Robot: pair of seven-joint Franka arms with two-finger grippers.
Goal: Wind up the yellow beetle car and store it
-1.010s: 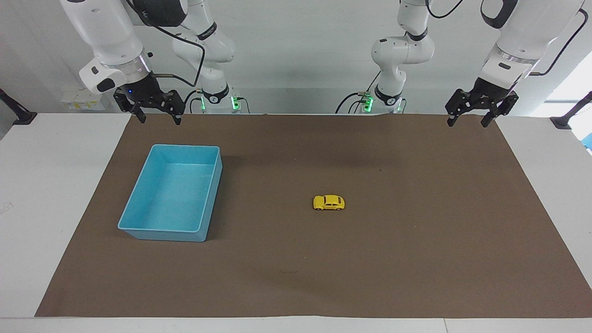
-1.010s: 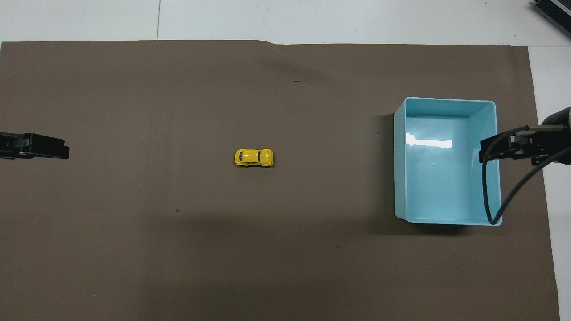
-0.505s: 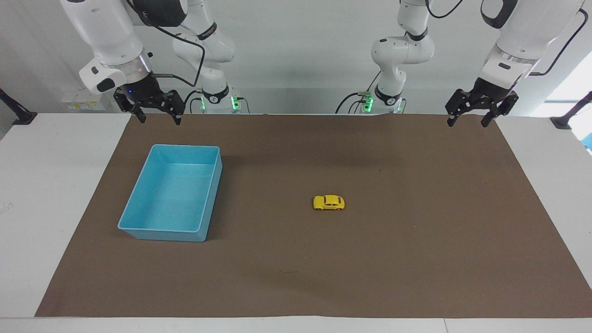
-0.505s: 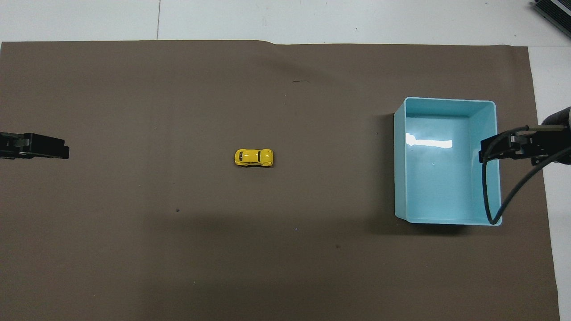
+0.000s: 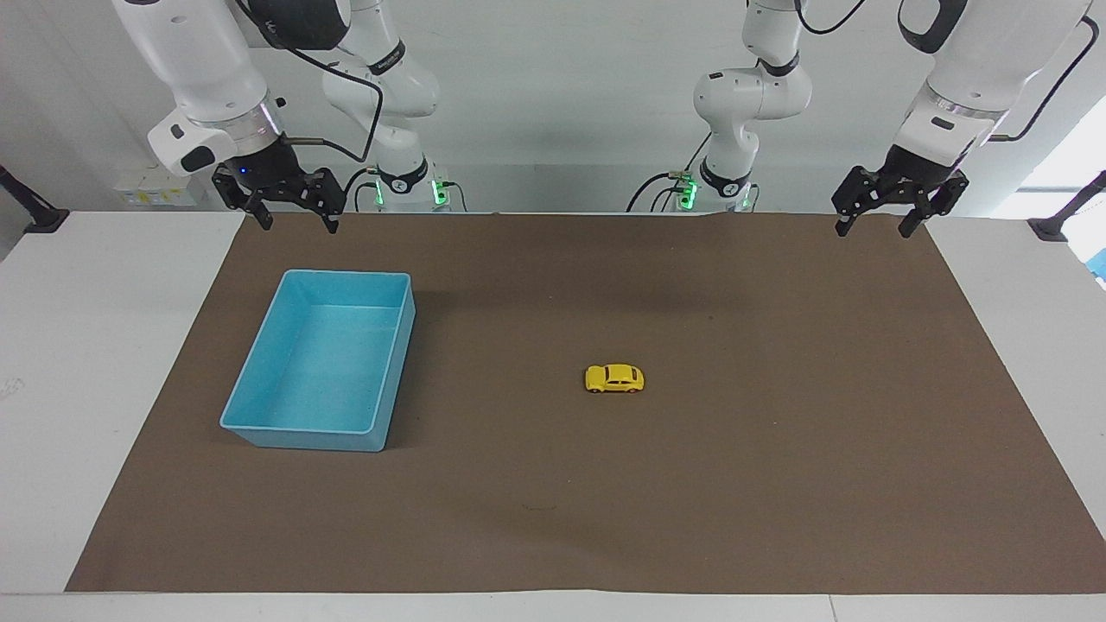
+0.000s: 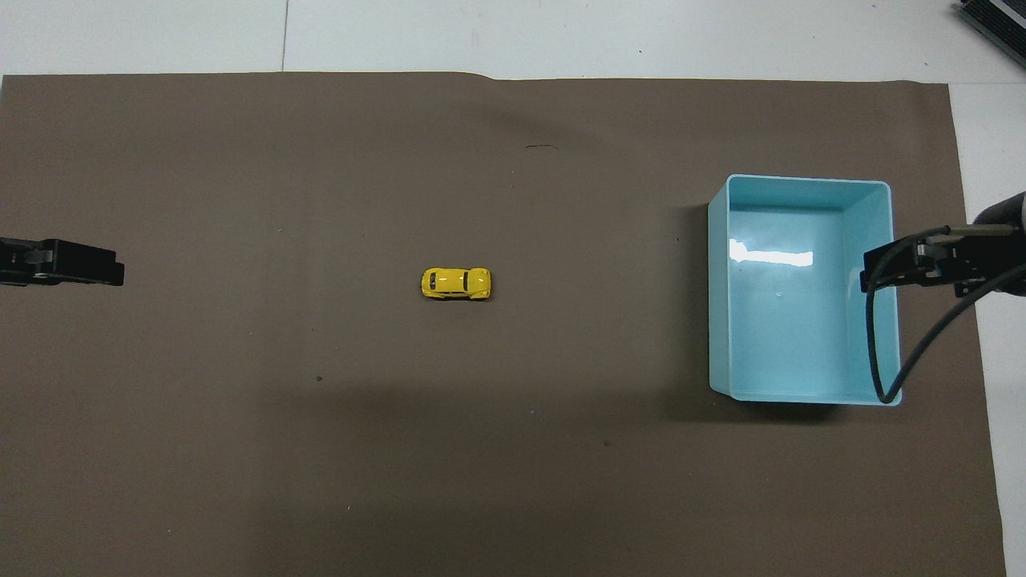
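Observation:
The yellow beetle car [image 5: 614, 379] stands on its wheels in the middle of the brown mat, also seen in the overhead view [image 6: 456, 284]. Nothing touches it. The blue tray [image 5: 397, 354] sits empty toward the right arm's end of the table, and its rim shows in the overhead view [image 6: 716, 320]. My right gripper [image 5: 297, 223] hangs open and empty, raised over the mat's edge by the tray [image 6: 922, 264]. My left gripper [image 5: 873, 226] hangs open and empty over the mat at the left arm's end [image 6: 64, 263]. Both arms wait, well apart from the car.
The brown mat [image 5: 778, 484] covers most of the white table [image 5: 86, 345]. A black cable [image 6: 878, 336] loops from my right wrist over the tray's rim in the overhead view.

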